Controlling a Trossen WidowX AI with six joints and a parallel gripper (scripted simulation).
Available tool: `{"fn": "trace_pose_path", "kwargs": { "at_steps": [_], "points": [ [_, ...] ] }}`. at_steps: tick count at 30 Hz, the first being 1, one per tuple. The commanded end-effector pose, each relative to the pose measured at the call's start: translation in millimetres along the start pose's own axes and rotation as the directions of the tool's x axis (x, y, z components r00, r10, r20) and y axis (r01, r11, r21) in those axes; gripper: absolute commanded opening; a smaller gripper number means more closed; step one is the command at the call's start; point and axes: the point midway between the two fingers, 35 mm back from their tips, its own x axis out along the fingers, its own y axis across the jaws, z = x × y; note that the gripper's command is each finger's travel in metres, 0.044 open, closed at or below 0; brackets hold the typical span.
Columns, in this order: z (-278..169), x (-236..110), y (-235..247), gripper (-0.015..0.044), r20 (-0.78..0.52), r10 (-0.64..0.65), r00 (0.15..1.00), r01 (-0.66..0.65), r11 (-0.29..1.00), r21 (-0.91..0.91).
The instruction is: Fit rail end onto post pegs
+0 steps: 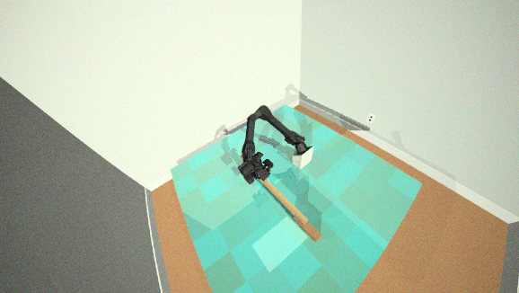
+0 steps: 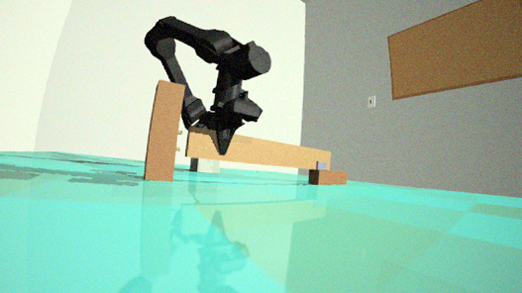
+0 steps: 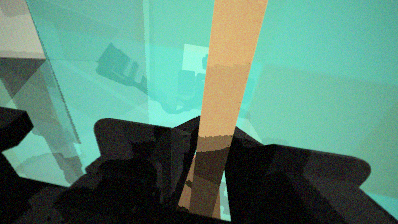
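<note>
The wooden rail [image 1: 285,202] [image 2: 281,154] [image 3: 232,80] is raised off the table at its near end and looks close to level in the exterior view. Its far end sits at the bracket [image 2: 321,166] on the low footboard block [image 1: 316,235] [image 2: 334,178]. My gripper [image 2: 223,151] [image 3: 212,121] is shut on the rail near its near end, one finger on each side. The upright post [image 2: 164,129] stands just beyond that end. The upper peg [image 2: 179,132] and lower peg [image 2: 178,149] show in a small gap between post and rail. The rail's holes are hidden.
A pale block [image 1: 303,158] [image 2: 210,166] [image 3: 20,35] stands beside the arm, behind the rail in the exterior view. The arm arches above the post and the near end of the rail. A brown board [image 2: 465,50] hangs on the grey wall.
</note>
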Motion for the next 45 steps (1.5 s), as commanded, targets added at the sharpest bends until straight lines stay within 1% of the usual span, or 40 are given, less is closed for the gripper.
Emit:
{"fn": "trace_pose_path", "kwargs": {
  "at_steps": [1, 45],
  "points": [
    [-3, -2, 0, 0.0000, 0.002, -0.005, 1.000, 0.005, 1.000, -0.001],
    [-17, -2, 0, 0.0000, 0.001, -0.005, 1.000, 0.005, 1.000, -0.001]
  ]
}}
